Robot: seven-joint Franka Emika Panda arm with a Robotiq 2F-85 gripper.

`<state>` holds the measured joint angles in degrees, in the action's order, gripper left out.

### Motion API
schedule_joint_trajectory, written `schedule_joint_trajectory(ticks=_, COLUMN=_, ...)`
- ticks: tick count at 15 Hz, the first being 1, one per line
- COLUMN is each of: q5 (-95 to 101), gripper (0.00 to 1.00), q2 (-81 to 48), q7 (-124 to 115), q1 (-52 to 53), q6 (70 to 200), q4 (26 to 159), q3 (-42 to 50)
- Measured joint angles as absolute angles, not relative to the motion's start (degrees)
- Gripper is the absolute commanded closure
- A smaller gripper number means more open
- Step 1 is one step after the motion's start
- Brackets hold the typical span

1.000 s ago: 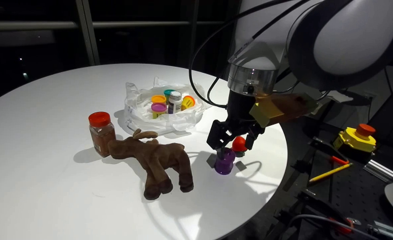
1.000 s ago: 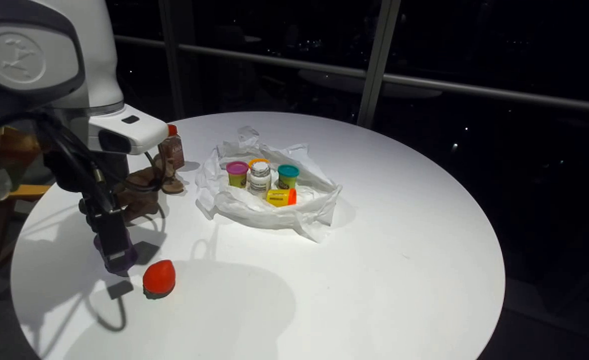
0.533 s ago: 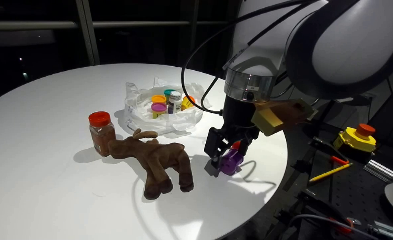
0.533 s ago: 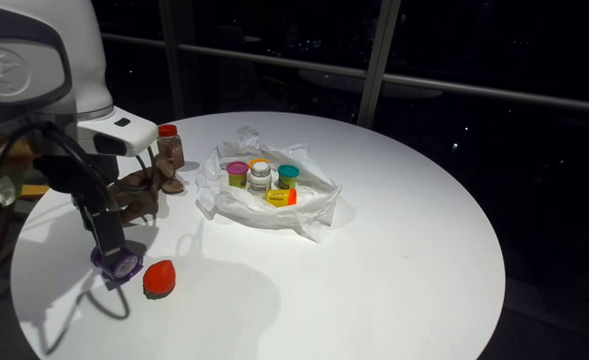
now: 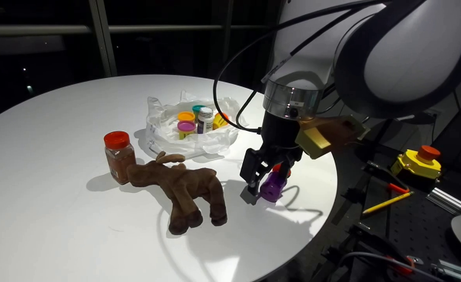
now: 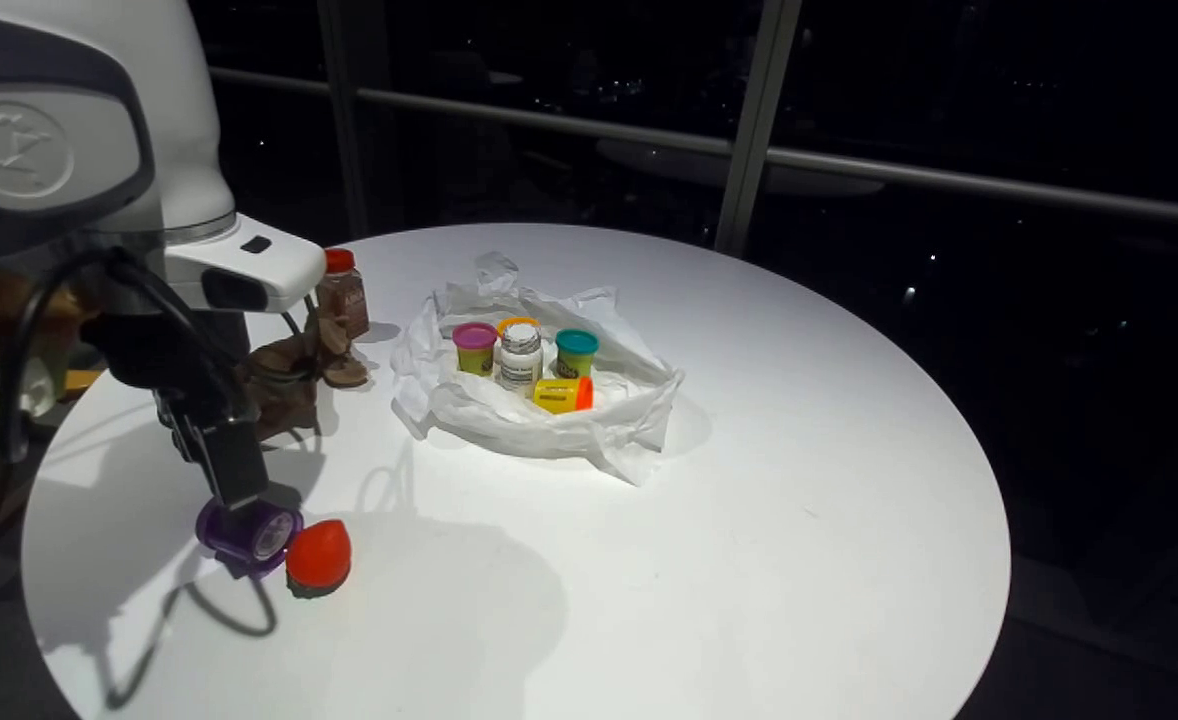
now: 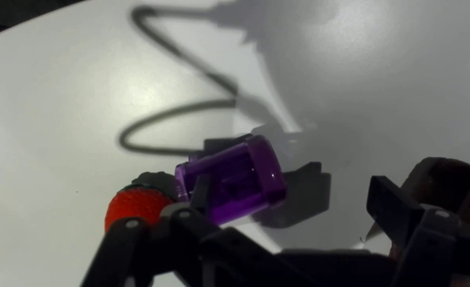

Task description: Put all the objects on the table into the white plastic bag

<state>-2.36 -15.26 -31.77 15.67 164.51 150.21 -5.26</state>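
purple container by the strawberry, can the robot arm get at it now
Probably, after a small shift: the jaws stand open at the purple container, but in the wrist view one jaw covers part of it, and the red strawberry close beside it may leave that jaw little room.

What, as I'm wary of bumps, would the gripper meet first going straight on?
Probably the purple container: in the wrist view one finger of the gripper overlaps it, though depth is unclear.
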Motion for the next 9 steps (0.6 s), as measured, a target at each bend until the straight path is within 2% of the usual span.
schedule_joint_trajectory(ticks=6, q5=5.2, gripper=0.0, q2=-15.2, q7=-41.8, q1=23.2, q6=166.0, q4=150.5, q3=2.9)
schedule_joint_trajectory(ticks=9, q5=4.9, gripper=0.0, q2=-14.6, q7=-50.0, q1=25.4, q6=166.0, q4=150.4, q3=3.6)
